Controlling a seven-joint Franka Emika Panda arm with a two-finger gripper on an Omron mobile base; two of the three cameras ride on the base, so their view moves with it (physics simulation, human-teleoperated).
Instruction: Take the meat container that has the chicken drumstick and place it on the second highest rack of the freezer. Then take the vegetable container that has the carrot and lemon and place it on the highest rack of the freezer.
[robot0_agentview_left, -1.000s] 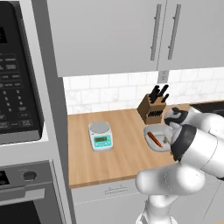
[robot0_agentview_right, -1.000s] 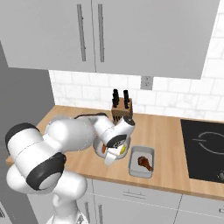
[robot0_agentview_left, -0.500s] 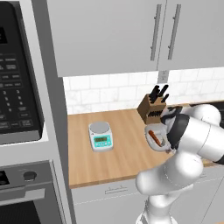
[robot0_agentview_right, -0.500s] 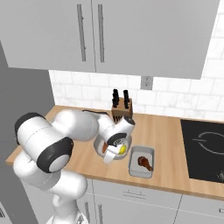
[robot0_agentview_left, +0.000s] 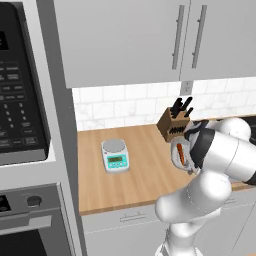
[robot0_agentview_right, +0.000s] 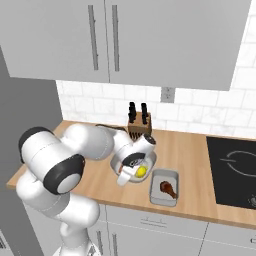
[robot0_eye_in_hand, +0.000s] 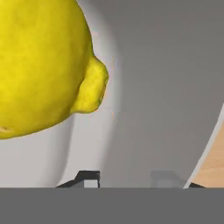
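From your left camera the scale (robot0_agentview_left: 115, 155) comes first, then the carrot (robot0_agentview_left: 181, 154) in its vegetable container (robot0_agentview_left: 177, 150). Your right camera shows the lemon (robot0_agentview_right: 142, 171) there and, right of it, the chicken drumstick (robot0_agentview_right: 168, 188) in the meat container (robot0_agentview_right: 164, 188). Whether the gripper (robot0_agentview_right: 131, 169) grips the rim, I cannot tell.

On the tabletop (robot0_agentview_right: 195, 150), the vegetable container (robot0_agentview_right: 148, 161) sits in front of the knife block (robot0_agentview_right: 138, 120), with the lemon (robot0_agentview_right: 142, 171) inside it and, in the left base view, the carrot (robot0_agentview_left: 181, 154) lying in it too; in the hand view the lemon (robot0_eye_in_hand: 41, 65) lies against the container's floor close before the camera. Just to the right of that container in the right base view stands the meat container (robot0_agentview_right: 164, 187) holding the chicken drumstick (robot0_agentview_right: 168, 188), near the tabletop's front edge, and the cooktop (robot0_agentview_right: 235, 170) lies farther right. In the left base view the kitchen scale (robot0_agentview_left: 115, 155) stands well left of the containers, the microwave (robot0_agentview_left: 20, 90) is set in the tall unit at far left above the oven (robot0_agentview_left: 30, 220), and wall cabinets (robot0_agentview_left: 130, 40) hang above the tabletop.
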